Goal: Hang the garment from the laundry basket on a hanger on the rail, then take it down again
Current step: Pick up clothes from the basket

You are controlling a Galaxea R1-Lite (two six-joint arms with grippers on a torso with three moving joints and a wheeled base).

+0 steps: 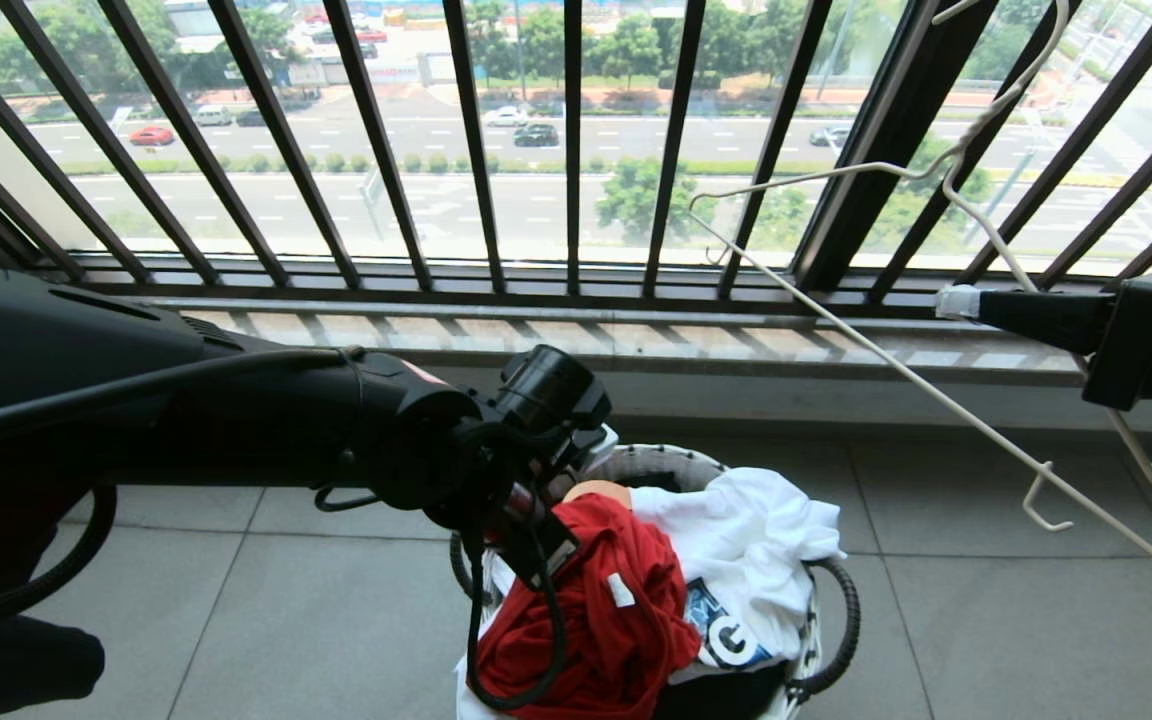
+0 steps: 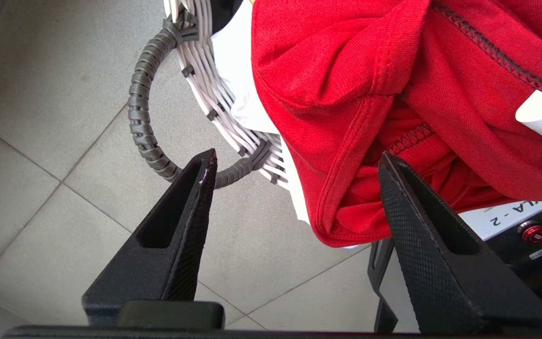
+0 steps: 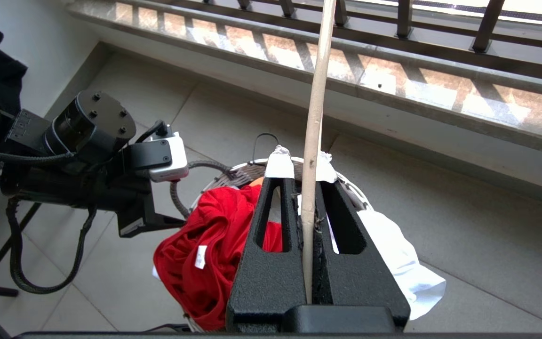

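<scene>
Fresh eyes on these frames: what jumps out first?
The red T-shirt heaped over the rim of the white basket on the tiled floor, with the left end effector open just beside its hem. Then the pale wire hanger, held aloft by the shut right end effector in front of the barred window overlooking a road.
</scene>
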